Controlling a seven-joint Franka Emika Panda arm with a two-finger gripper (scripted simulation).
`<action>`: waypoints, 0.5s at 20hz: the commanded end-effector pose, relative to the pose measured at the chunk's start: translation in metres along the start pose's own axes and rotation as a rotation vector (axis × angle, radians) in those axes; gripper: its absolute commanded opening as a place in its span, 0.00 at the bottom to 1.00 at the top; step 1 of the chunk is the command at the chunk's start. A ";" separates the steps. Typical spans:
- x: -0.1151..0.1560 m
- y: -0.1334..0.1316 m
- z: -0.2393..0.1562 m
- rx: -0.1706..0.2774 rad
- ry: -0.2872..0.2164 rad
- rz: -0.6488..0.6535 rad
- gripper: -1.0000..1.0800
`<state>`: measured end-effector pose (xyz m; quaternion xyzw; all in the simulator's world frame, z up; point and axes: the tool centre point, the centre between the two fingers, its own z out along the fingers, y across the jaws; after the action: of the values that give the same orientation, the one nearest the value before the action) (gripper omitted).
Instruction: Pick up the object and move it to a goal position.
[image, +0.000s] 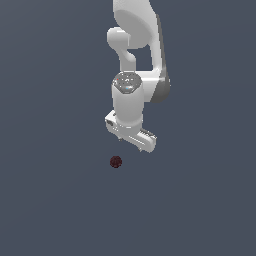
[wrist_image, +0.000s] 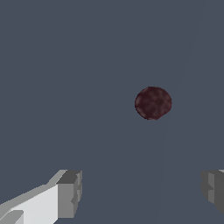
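The small dark maroon ball (image: 115, 161) is seen lying alone on the plain grey tabletop (image: 55, 200), untouched. Above it and slightly toward the exterior view's right, the white arm (image: 135, 60) is held with its tool (image: 131, 134) pointed downward — clear of the ball. In the wrist view the two grey fingertips (wrist_image: 70, 193) are shown spread wide apart, with nothing between them — the speckled ball (wrist_image: 152, 103) is seen beyond them, nearer one fingertip than the other.
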<state>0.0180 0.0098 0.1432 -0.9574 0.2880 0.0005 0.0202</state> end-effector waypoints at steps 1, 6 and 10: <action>0.005 0.003 0.005 -0.001 -0.001 0.081 0.96; 0.016 0.010 0.016 -0.006 -0.001 0.238 0.96; 0.024 0.015 0.024 -0.009 0.000 0.363 0.96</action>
<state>0.0281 -0.0118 0.1213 -0.9005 0.4344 0.0052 0.0162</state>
